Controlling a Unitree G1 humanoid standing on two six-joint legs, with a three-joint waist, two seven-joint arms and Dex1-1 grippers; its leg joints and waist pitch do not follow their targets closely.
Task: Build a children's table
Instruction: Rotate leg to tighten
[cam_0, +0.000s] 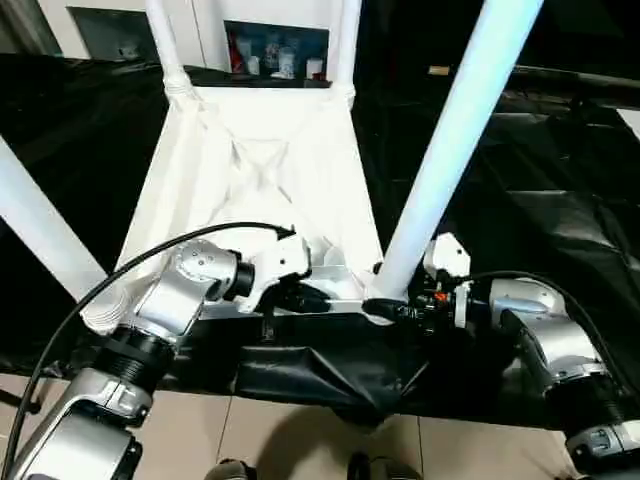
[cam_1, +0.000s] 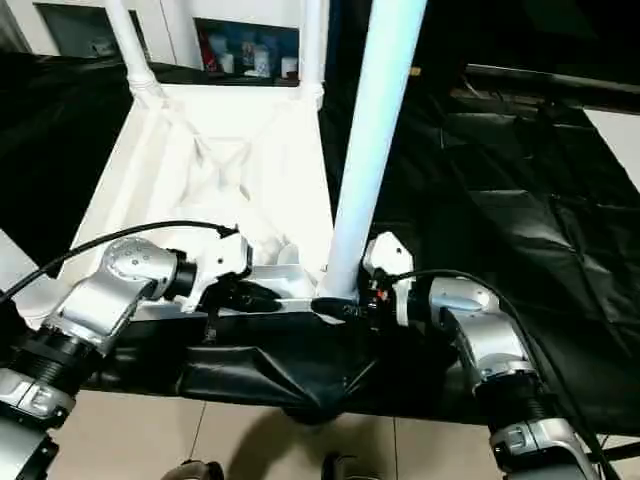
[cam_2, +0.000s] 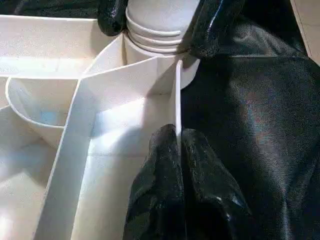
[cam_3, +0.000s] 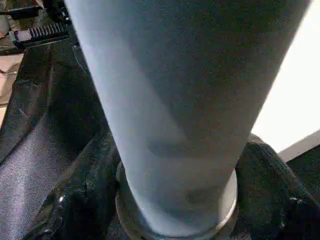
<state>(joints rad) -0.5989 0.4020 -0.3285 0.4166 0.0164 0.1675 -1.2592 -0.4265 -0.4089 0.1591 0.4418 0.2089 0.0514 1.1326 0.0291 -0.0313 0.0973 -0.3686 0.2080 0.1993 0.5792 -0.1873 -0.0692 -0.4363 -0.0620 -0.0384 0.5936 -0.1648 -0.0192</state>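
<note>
- The table top (cam_0: 255, 160) lies upside down on a surface draped in black cloth (cam_0: 520, 200), ribbed underside up, its near edge at the surface's front edge.
- Four white legs stand up from its corner sockets: two at the far corners (cam_0: 165, 40) (cam_0: 345, 40), one at the near left (cam_0: 40, 235), one at the near right (cam_0: 450, 140).
- The left claw (cam_0: 305, 297) is closed on the thin near rim (cam_2: 177, 100) of the top, just beside the near-right socket; in the left wrist view its fingers (cam_2: 160, 175) pinch the rim from both sides.
- The right claw (cam_0: 385, 310) wraps the base of the near-right leg, right at the socket collar (cam_3: 175, 220); in the right wrist view a black finger (cam_3: 85, 195) sits on each side of the leg, pressed against it.
- The two claws are near each other at that corner, not touching.
- Below the front edge lies a tiled floor (cam_0: 300, 440).
- Behind the surface is a white cabinet with small bottles (cam_0: 280, 55) in a dark opening.
</note>
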